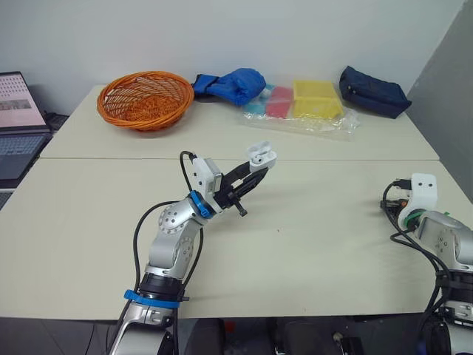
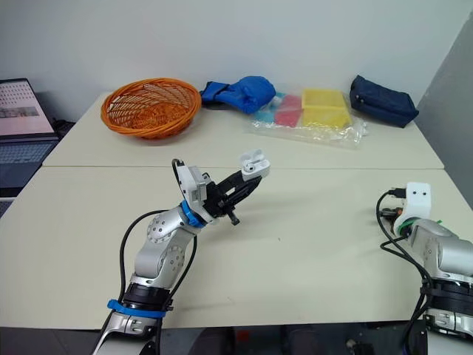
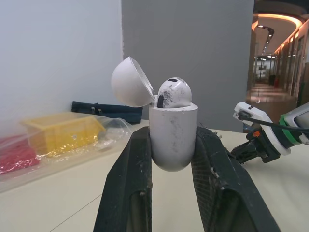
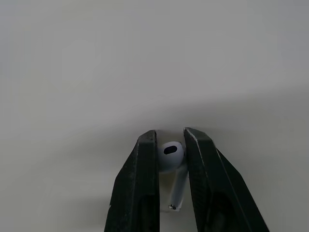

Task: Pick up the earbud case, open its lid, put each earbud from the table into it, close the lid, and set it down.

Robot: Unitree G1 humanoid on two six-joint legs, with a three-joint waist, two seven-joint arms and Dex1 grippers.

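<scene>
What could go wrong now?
1. The right gripper pinches the loose earbud only by its round head, so it may slip on the way over.
2. The case in the left gripper holds the other earbud sitting high; a bump might knock it out.
3. The open lid might get in the way.

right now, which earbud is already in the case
The earbud seated in the open earbud case, held by the left gripper; the other earbud is pinched by the right gripper.
</scene>
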